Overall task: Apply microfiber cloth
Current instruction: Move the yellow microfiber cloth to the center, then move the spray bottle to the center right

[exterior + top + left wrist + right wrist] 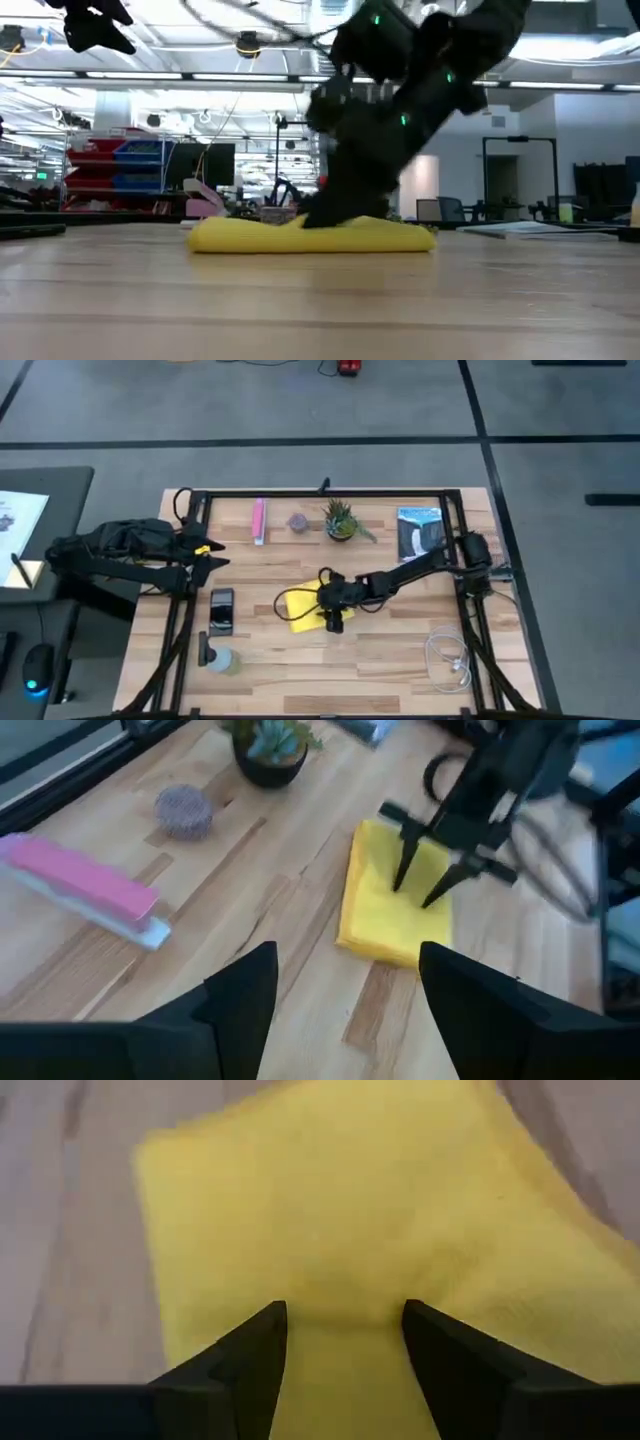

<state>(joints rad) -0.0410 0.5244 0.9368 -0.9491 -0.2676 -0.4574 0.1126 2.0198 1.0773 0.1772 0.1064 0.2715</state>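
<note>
The microfiber cloth, bright yellow and folded, lies flat on the wooden table near its middle. It also shows in the low view and in the left wrist view. My right gripper stands over it, open, fingers pointing down onto it. My left gripper hovers open at the table's left side, above the tabletop, with nothing between its fingers. A black phone lies left of the cloth. My right gripper comes down from above with its fingers apart, and both fingertips rest on the cloth's upper face, toward its right part. The cloth puckers up slightly between the tips. It lies on the table, not lifted.
Along the far edge lie a pink bar, a grey ball, a small potted plant and a blue-and-black packet. A white cable lies at the near right and a bottle at the near left.
</note>
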